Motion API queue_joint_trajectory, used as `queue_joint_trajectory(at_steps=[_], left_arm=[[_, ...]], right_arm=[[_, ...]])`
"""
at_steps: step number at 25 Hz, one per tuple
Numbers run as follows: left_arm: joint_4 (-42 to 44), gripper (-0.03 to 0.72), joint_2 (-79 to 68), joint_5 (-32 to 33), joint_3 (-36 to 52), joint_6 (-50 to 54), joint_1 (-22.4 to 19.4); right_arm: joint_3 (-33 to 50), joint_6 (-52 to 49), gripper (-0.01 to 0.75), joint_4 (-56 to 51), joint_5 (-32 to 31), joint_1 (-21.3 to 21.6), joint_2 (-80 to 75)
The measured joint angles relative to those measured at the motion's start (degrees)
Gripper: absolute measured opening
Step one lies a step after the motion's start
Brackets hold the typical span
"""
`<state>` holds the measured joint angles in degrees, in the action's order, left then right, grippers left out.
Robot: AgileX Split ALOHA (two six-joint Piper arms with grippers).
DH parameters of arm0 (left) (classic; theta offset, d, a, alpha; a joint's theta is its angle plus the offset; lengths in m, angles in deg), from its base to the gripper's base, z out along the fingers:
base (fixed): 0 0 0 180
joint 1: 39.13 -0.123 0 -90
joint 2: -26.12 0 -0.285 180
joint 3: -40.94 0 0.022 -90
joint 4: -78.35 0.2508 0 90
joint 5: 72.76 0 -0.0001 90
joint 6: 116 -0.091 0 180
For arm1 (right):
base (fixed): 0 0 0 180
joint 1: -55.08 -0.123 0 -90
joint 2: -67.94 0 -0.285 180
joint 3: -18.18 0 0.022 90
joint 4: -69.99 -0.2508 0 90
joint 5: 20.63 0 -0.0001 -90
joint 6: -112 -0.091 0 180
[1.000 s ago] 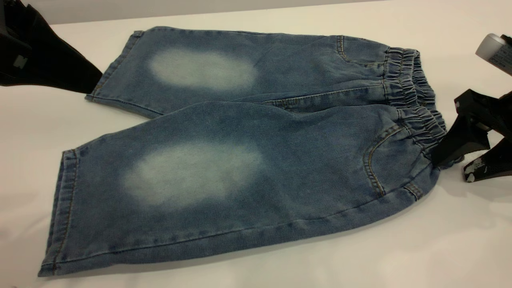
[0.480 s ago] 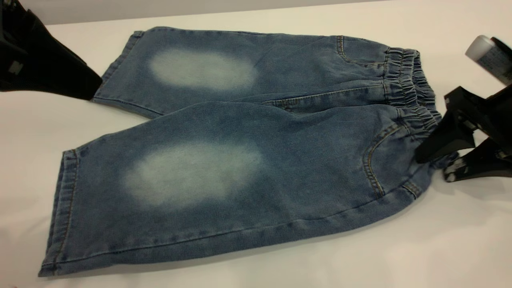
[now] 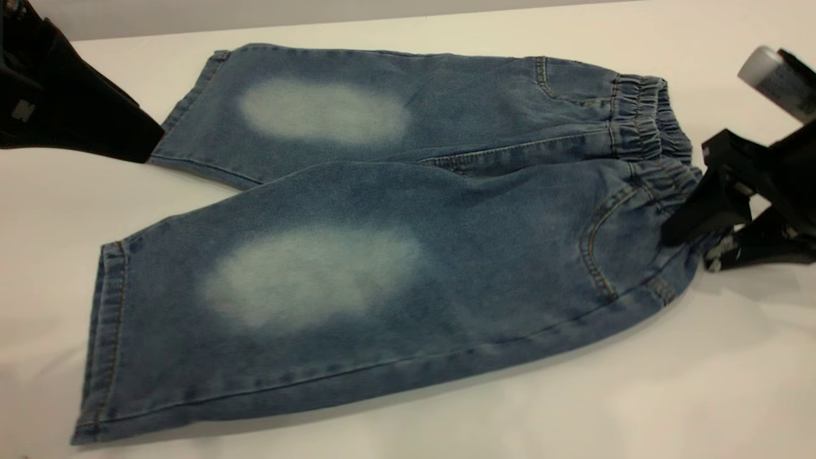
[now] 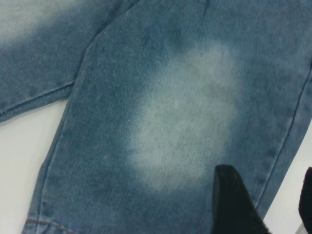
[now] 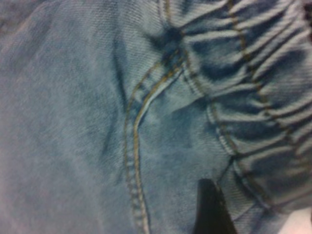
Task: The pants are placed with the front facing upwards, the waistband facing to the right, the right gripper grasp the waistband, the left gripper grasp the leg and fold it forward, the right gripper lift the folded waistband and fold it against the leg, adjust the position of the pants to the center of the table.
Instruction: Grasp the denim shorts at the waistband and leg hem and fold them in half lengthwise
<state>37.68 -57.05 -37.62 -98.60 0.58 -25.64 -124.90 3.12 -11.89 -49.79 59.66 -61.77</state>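
The blue denim pants [image 3: 395,210] lie flat on the white table [image 3: 574,408], front up, with the ruched waistband [image 3: 644,121] at the right. My right gripper [image 3: 688,250] is shut on the waistband's near corner, one finger on top and one underneath; that corner is raised slightly. In the right wrist view one black finger [image 5: 208,204] rests on denim beside the gathered waistband [image 5: 263,97]. My left gripper [image 3: 143,143] hovers above the near leg, open. In the left wrist view its fingers [image 4: 231,200] straddle the leg's side seam by a pale oval [image 4: 190,112].
The table's far edge and a grey wall strip [image 3: 255,13] run along the back. The grey cylindrical part [image 3: 768,73] of the right arm sticks out at the upper right. Bare tabletop surrounds the pants at the front and right.
The right gripper slid left onto the waistband's near corner and closed; that corner and the near side seam have risen a little. The left gripper barely shifted above the near leg.
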Motion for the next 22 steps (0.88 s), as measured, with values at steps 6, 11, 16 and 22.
queue_joint_trajectory(at_steps=[6, 11, 16, 22], left_arm=[[0.0, 0.316, 0.05, 0.12, 0.0, -0.12, 0.0], [0.0, 0.316, 0.05, 0.29, 0.0, -0.12, 0.0], [0.0, 0.316, 0.05, 0.62, 0.0, -0.12, 0.0], [0.0, 0.316, 0.05, 0.62, 0.0, -0.12, 0.0]], right_arm=[[-0.89, 0.12, 0.368, -3.03, 5.22, 0.0, 0.0], [-0.99, 0.12, 0.361, -3.1, 10.61, 0.05, 0.0], [-0.99, 0.77, 0.361, -2.96, 9.84, 0.15, 0.0], [-0.94, 2.5, 0.362, -3.31, 7.21, 0.36, -1.04]])
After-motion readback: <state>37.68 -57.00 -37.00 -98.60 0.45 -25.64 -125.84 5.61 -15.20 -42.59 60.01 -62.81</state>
